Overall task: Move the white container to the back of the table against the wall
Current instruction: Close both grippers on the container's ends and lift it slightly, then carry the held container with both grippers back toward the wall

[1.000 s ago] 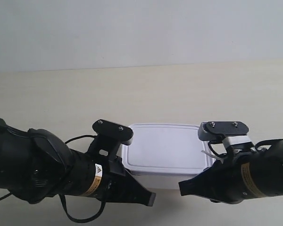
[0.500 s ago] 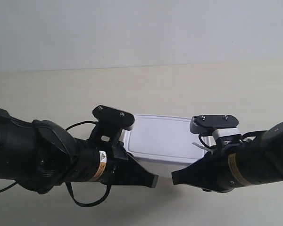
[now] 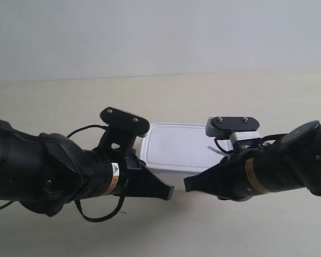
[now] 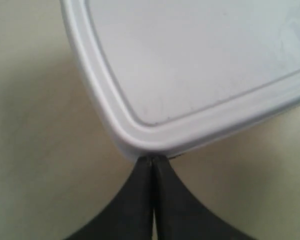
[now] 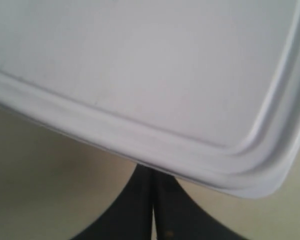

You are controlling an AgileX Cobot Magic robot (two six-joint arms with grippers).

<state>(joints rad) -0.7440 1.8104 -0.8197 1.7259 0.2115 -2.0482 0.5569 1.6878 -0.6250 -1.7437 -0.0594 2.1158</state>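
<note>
The white container [image 3: 179, 147] lies flat on the table [image 3: 64, 101], between the two arms and well short of the wall [image 3: 150, 32]. My left gripper [image 3: 170, 191] is shut, and its joined tips [image 4: 151, 161] touch the rounded near-left corner of the white container [image 4: 200, 65]. My right gripper [image 3: 188, 184] is also shut. Its tips [image 5: 152, 172] sit against the near side of the white container [image 5: 155, 65], just under the lid's rim by the near-right corner. Neither gripper holds anything.
Bare table runs from the container's far side up to the wall. Both black arm bodies [image 3: 48, 176] [image 3: 278, 171] fill the near part of the exterior view at either side of the container.
The container has slid away from the near edge toward the wall. Both arms have moved forward with it, and their shut tips have drawn closer together.
</note>
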